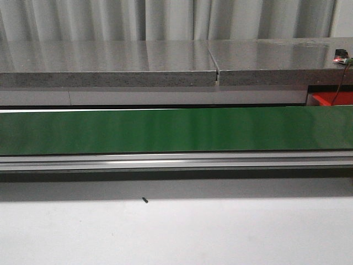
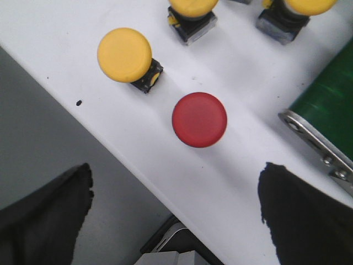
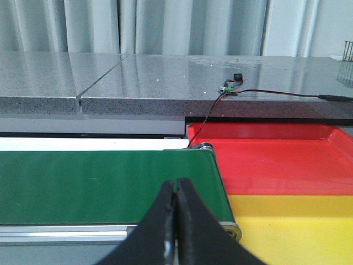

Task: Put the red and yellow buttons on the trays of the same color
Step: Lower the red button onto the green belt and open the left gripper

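**A:** Where is the red button [image 2: 199,120] right now, and why there?

**B:** In the left wrist view it stands cap-up on the white table [image 2: 83,49], apart from its neighbours. A yellow button [image 2: 124,54] sits at about ten o'clock from it, tipped so its dark base shows; two more yellow ones, one [image 2: 192,6] at twelve o'clock and another [image 2: 300,5] at one o'clock, are cut off by the frame edge. They look like stock laid out beside the belt, waiting to be picked.

**A:** And the left gripper [image 2: 175,212]?

**B:** Spread wide, holding nothing. Its two dark fingers flank the space at six o'clock from the red cap, so I judge it is lined up over that button for a grasp, though not yet around it.

**A:** The green strip at three o'clock?

**B:** The end of the conveyor belt [image 2: 331,105] with its metal rail, near the buttons. In the front view the belt is bare along its whole length.

**A:** Where do the buttons end up?

**B:** The right wrist view shows a red tray [image 3: 276,157] and a yellow tray [image 3: 298,221] side by side at the belt's end, both with nothing visible in them. No button is placed yet, so the task is at its start.

**A:** And the right gripper [image 3: 176,221]?

**B:** Pressed together, empty, pointing across the belt toward the grey counter, probably parked to receive whatever arrives.
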Tool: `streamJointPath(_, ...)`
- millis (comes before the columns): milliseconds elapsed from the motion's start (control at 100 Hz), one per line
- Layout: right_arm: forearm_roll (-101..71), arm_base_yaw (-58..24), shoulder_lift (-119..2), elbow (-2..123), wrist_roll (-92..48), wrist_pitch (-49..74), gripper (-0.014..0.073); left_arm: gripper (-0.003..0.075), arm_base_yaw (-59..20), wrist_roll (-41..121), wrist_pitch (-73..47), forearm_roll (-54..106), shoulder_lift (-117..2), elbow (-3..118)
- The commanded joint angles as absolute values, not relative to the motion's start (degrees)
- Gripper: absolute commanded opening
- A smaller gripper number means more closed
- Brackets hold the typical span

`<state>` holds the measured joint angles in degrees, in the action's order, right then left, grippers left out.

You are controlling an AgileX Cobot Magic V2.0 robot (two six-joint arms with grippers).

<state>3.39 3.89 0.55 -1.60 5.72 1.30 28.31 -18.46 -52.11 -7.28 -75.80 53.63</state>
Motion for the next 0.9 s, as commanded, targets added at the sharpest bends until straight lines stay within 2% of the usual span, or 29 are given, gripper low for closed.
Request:
streamJointPath(0, 4.1, 4.1, 1.7, -0.7, 5.5, -3.2, -0.0058, 0.0598, 28.9, -18.1, -48.8, -7.5, -76.7, 54.9)
streamJointPath(890, 4.1, 4.1, 1.7, -0.7, 5.5, -3.2, -0.0058, 0.0582, 28.9, -18.0, -37.2, -3.1, -92.2, 54.9)
